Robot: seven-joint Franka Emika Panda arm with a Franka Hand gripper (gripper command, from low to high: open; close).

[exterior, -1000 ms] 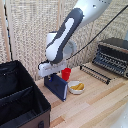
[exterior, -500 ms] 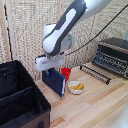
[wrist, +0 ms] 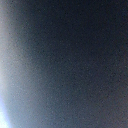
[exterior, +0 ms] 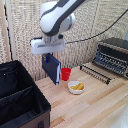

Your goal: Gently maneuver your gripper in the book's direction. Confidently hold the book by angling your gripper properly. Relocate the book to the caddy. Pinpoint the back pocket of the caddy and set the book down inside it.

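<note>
In the exterior view my gripper (exterior: 50, 55) is shut on the top edge of the dark navy book (exterior: 51, 70), which hangs tilted in the air above the wooden table. The book is to the right of the black fabric caddy (exterior: 37, 99), clear of its near wall. The caddy's back pocket (exterior: 11, 79) is an open black compartment behind a fabric partition. One fingertip shows against the book's near face. The wrist view is filled by a blurred dark blue surface, the book (wrist: 75, 60), held close to the lens.
A small red cup (exterior: 66, 74) stands just behind the book. A white bowl with yellow food (exterior: 76, 87) sits on the table to its right. A metal toaster oven (exterior: 112, 56) with a pulled-out rack (exterior: 95, 74) is at the exterior view's right.
The arm has lifted the book off the table and carried it up and toward the exterior view's left, nearer the caddy. The book now hangs tilted in the air.
</note>
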